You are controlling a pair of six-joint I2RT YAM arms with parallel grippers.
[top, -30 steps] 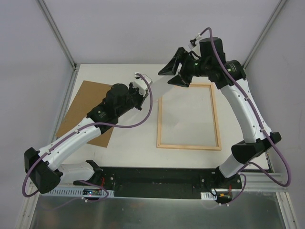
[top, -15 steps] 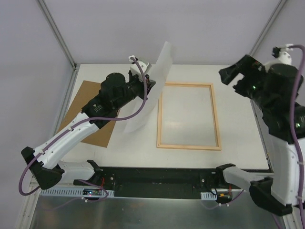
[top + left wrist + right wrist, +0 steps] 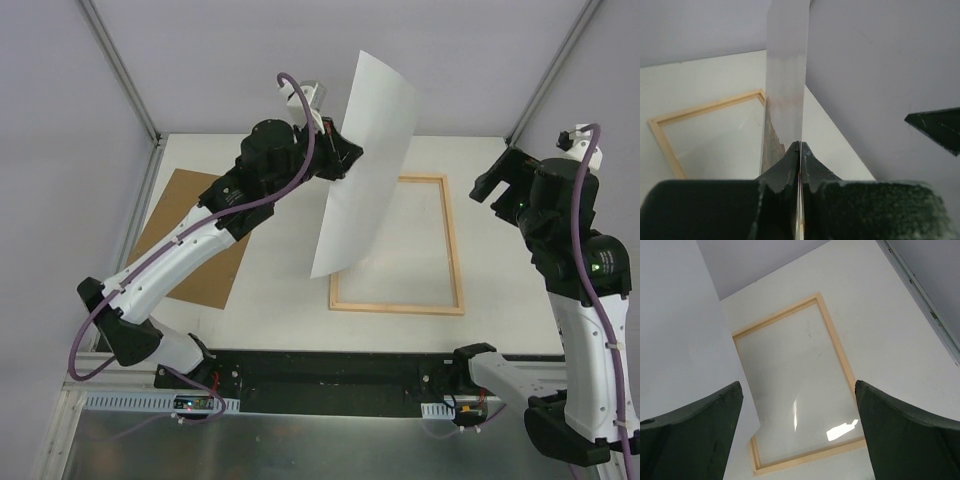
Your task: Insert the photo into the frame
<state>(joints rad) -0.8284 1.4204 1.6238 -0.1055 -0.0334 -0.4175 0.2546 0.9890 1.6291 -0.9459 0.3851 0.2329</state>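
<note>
My left gripper (image 3: 343, 161) is shut on the photo (image 3: 366, 160) and holds it up on edge above the table, white reverse facing the camera. The sheet's lower corner hangs over the left strip of the light wood frame (image 3: 455, 240), which lies flat on the table. In the left wrist view the photo (image 3: 786, 85) runs edge-on out of the closed fingertips (image 3: 793, 152), with the frame (image 3: 705, 107) below it to the left. My right gripper (image 3: 502, 181) hovers at the frame's right side, open and empty. Its wrist view looks down between the spread fingers (image 3: 690, 435) at the frame (image 3: 838, 350) and the photo (image 3: 680, 330).
A plain brown backing board (image 3: 185, 245) lies on the table at the left, partly under my left arm. Grey walls with metal posts enclose the table on three sides. A tip of the right gripper (image 3: 937, 127) shows at the right edge of the left wrist view.
The right gripper has opened and drawn back from the frame's top left corner to its right side. The left arm has raised the photo and swung it right, over the frame's left edge.
</note>
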